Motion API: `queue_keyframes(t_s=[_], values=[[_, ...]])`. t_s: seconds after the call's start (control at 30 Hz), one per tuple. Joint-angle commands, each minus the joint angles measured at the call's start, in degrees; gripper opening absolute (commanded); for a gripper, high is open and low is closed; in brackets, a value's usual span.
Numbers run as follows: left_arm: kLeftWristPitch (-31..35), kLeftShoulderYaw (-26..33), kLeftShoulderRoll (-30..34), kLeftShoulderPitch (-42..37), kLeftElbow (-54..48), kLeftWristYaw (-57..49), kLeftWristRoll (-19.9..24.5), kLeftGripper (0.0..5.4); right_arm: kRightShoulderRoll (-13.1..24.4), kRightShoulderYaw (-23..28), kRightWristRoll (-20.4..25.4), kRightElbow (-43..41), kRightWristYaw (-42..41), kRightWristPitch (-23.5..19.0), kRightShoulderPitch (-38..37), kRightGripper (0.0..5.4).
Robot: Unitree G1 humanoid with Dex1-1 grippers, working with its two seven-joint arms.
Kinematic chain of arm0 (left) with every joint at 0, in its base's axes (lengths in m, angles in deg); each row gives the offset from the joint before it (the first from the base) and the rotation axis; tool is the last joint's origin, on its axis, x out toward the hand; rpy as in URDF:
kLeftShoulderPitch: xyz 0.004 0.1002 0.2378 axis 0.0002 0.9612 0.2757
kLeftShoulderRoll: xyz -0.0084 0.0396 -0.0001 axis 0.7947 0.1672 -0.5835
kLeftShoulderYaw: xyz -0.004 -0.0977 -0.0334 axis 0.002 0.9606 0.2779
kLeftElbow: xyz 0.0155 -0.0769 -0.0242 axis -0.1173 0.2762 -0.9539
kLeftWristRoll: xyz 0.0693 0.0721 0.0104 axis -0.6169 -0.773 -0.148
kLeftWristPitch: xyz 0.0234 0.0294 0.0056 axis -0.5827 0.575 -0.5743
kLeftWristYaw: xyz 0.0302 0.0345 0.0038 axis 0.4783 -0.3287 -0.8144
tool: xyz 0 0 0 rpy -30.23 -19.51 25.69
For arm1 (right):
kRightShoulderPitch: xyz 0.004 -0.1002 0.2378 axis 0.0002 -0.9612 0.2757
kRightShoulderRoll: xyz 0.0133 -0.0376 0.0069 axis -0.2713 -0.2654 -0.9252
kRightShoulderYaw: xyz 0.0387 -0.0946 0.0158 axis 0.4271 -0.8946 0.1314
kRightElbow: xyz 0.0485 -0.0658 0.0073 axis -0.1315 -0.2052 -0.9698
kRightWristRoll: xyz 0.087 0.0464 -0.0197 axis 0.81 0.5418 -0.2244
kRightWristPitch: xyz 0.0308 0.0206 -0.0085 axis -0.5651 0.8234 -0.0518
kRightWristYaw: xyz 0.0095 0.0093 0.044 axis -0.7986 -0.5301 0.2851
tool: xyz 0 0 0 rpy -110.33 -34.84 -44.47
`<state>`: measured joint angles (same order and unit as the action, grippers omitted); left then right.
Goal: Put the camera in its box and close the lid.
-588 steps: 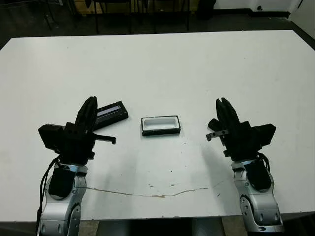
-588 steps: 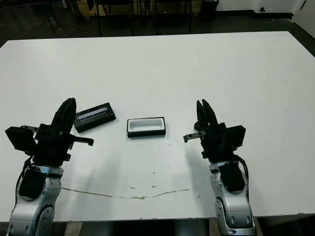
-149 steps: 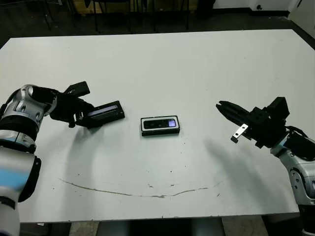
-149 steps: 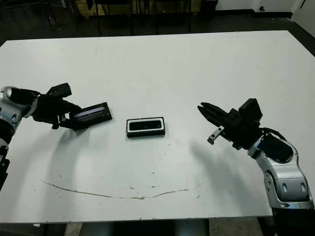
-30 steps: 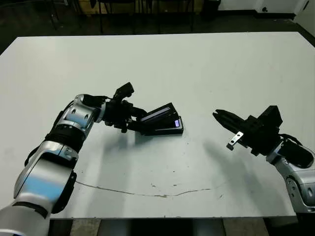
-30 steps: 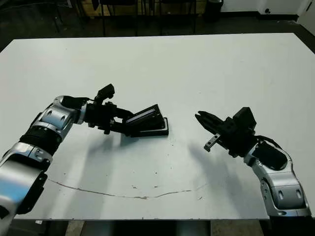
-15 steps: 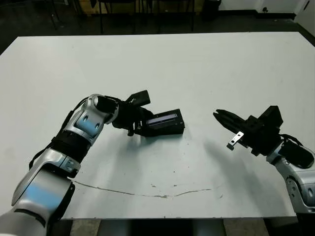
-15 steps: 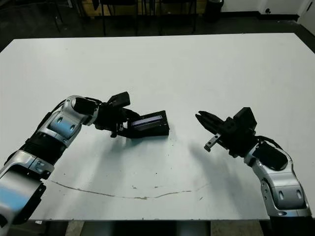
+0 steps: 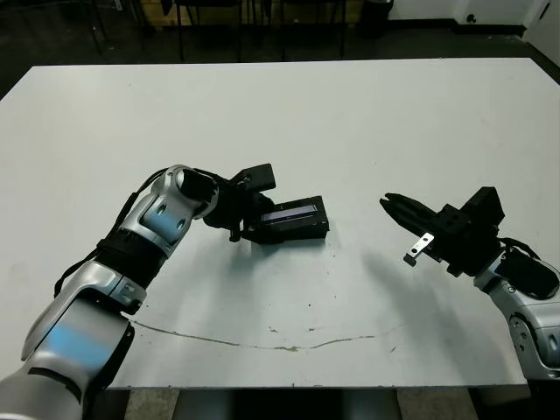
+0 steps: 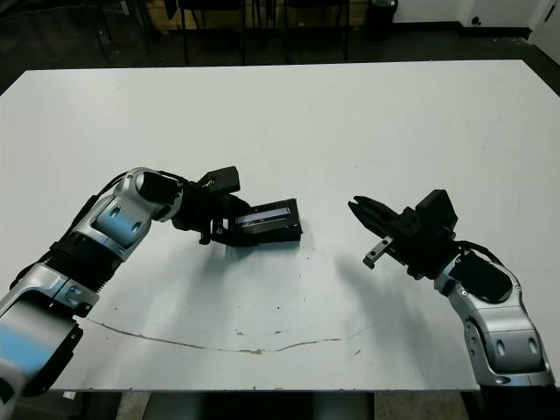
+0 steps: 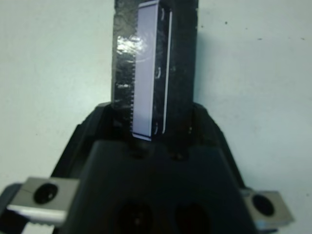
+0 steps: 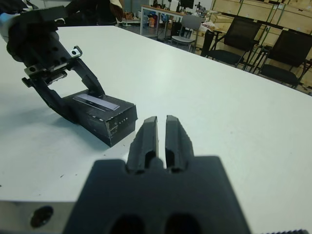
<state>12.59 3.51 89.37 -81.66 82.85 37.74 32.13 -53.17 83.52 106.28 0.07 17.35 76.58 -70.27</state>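
Writing: none can be read; the only marks are a row of small pale dots on the black end face of the box [image 12: 113, 127], too small to make out.
Lid [image 9: 291, 213]: flat black slab with a pale grey-blue strip along its top face, lying on the box and covering it, edges roughly in line with the box walls.
Box: shallow, black, square corners; only its outer walls show under the lid. It sits on the white table [image 9: 367, 131], near the table's middle.
Camera: hidden under the lid, so nothing of it can be told.
Left gripper [image 9: 248, 222]: at the lid's left end, its black fingers [image 12: 87, 78] straddling lid and box, one along each long side and pressed against them.
Right gripper [image 9: 394, 206]: well apart from the box, to its right, above the table; fingers nearly pressed together with a thin slit between, holding nothing, tips pointing toward the box.
Table mark [image 9: 262, 337]: thin brownish line on the near part of the table, well apart from the box.
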Motion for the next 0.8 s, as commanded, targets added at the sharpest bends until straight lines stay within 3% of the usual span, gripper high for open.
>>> queue_keyframes(t_s=[0.03,0.23,0.8], values=[[2.1,-4.6,-3.8,2.8,5.0,-1.4,-3.1,2.62,-0.1,0.1,-0.2,1.1,-0.4,0.7,-0.5,0.0],[5.0,-7.7,-5.1,0.8,5.1,-0.3,-5.5,2.62,0.1,-0.2,-0.2,-0.8,1.2,-2.5,-1.1,0.0],[4.0,-11.8,-6.0,-1.4,4.2,2.9,-7.2,2.62,-0.2,-0.6,-0.3,-0.4,0.8,-1.2,-1.5,0.0]])
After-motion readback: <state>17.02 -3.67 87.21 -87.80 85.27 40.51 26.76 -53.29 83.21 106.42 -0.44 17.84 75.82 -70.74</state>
